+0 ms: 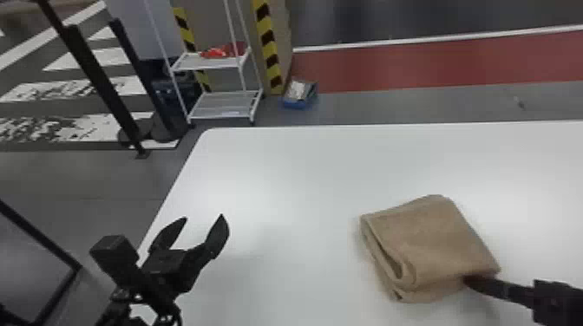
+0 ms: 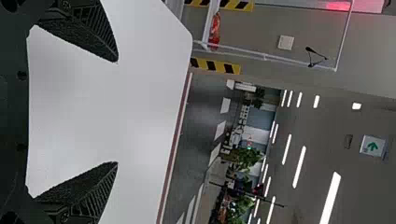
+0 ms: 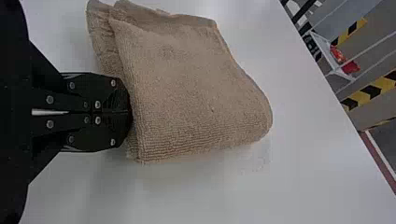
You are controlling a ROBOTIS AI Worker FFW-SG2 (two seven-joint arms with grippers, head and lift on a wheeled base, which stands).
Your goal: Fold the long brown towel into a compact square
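Brown towel (image 1: 433, 238), folded to a thick, uneven block; edge work in hand

Item: towel, one, lying on the bench (image 1: 282, 182), several layers deep, roughly four-sided. Fold bulging and part-open at its left side; lower layers jutting out beneath its near edge.

Right gripper (image 3: 130, 112): at the towel's near right corner, low over the bench. Jaws closed together, tips against the cloth edge; whether a layer is pinched between them, cannot tell.

Left gripper (image 1: 204, 216): well apart from the towel, off to its left. Jaws spread wide, nothing between them.

Step, as judged: settling or tucking the last fold at the towel's near right corner. Main folding apparently done; squaring remains.

Handling notes: Keep the right tips low and flat, working along the towel's edge rather than up into it, so the top layer is not lifted. Use short, light pushes; the stack is soft and may slide whole or skew. If cloth proves pinched, part the jaws slightly before drawing straight out, away from the towel. Should the left side need closing, press down from above on the bulge, towards the towel's middle; a sideways shove might ruck the upper layers.
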